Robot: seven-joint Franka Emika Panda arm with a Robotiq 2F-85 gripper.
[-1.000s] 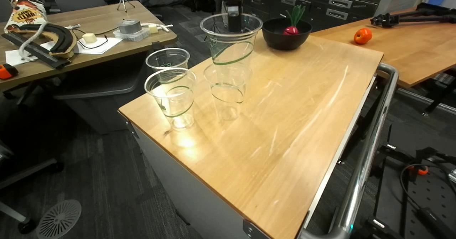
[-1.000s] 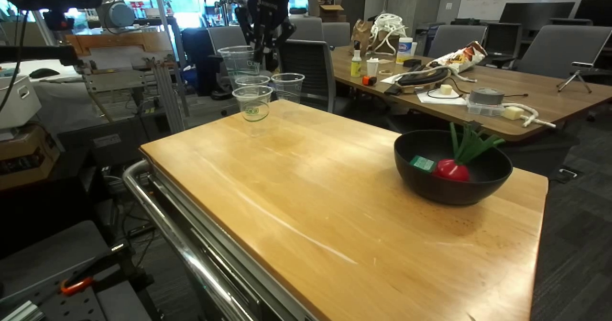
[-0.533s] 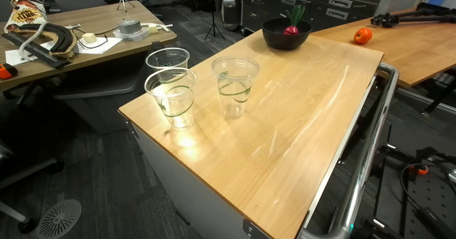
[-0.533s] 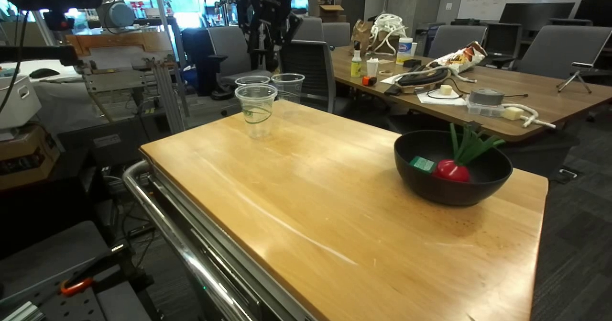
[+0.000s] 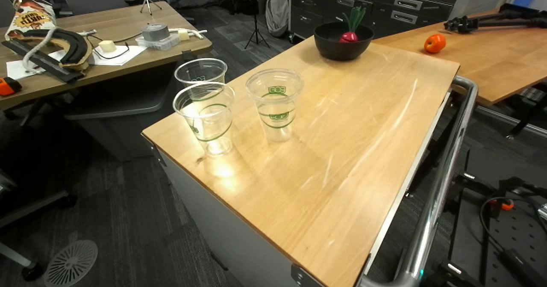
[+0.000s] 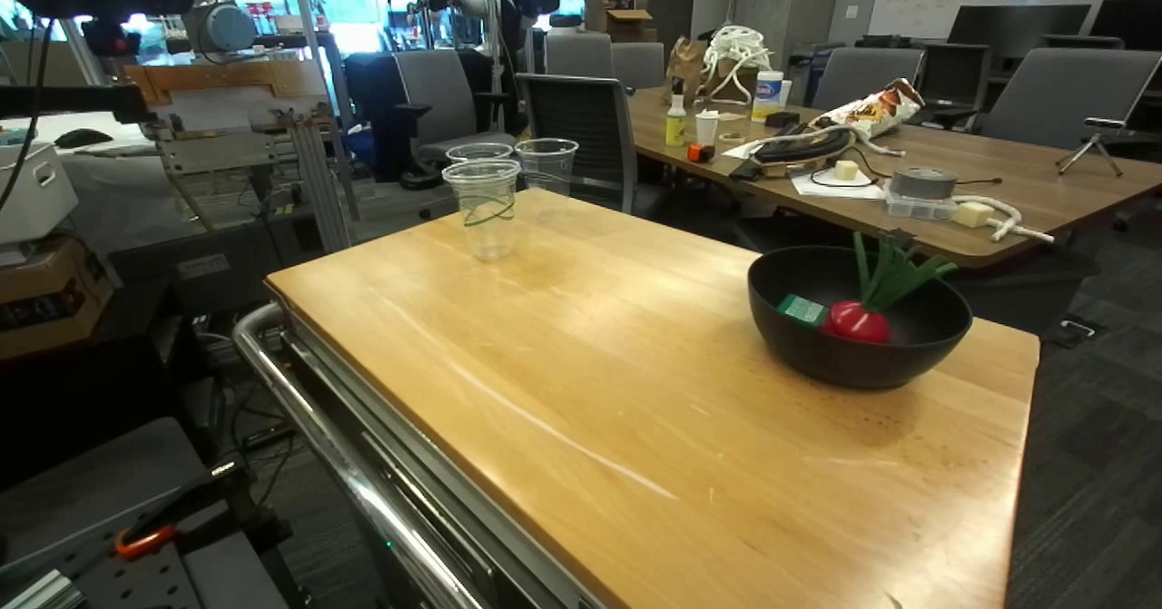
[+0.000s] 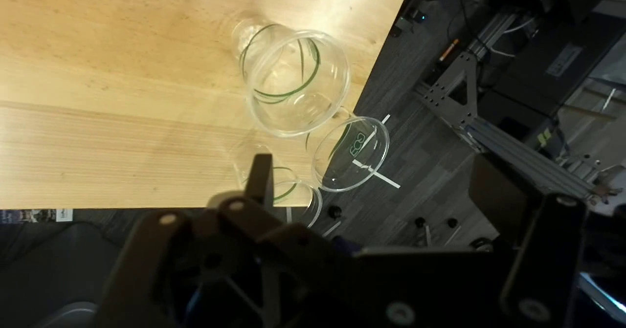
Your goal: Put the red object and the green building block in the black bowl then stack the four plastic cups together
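Zero things were in the gripper (image 7: pixel 376 176), jaws spread wide. Closest in the wrist view was the nested pair of cups (image 7: pixel 296 86), upright. Past it, one loose cup (image 7: pixel 352 154), also upright, showed well below, between the jaws, so I figured the next grab meant coming down on its rim. The other loose cup (image 7: pixel 296 189) was partly hidden by a jaw. Way off, the black bowl (image 6: pixel 835 368) already held the red radish (image 6: pixel 858 323) and green block (image 6: pixel 802 310).

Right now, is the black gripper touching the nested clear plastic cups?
Apart. In an exterior view, the open black gripper hangs above the nested clear plastic cups, with a gray office chair showing through the gap.
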